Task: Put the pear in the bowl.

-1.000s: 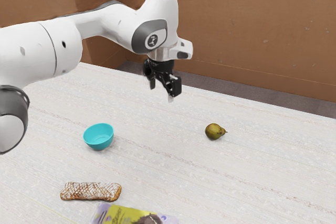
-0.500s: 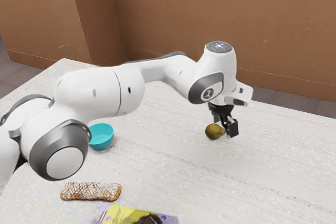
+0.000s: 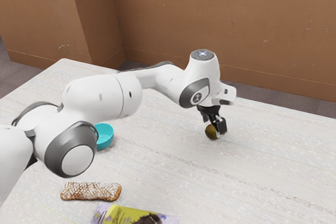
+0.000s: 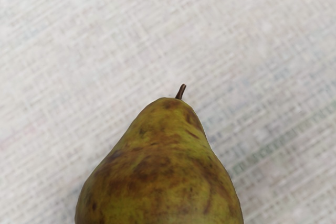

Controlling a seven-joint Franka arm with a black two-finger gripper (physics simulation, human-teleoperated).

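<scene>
Starting from the exterior view's left, I have the crusty loaf (image 3: pixel 90 191), then the turquoise bowl (image 3: pixel 105 137) just past it, partly behind my arm's elbow (image 3: pixel 76 160), and the purple-and-yellow packet (image 3: pixel 126 216) near the view's lower edge. The pear (image 3: pixel 211 132) lies well apart from the bowl, on the table (image 3: pixel 262 166), directly beneath my black gripper (image 3: pixel 213 128). Its two fingers stand apart, one to each side of the fruit as far as I can judge, and I see no grip on it. The wrist view has the thick body under the hand, and the long axis runs out from there through the neck to the stem (image 4: pixel 181 92). Closing across that axis looks right (a rounded belly could roll if one finger touches first). Then comes a lift and a carry towards the exterior view's left.
</scene>
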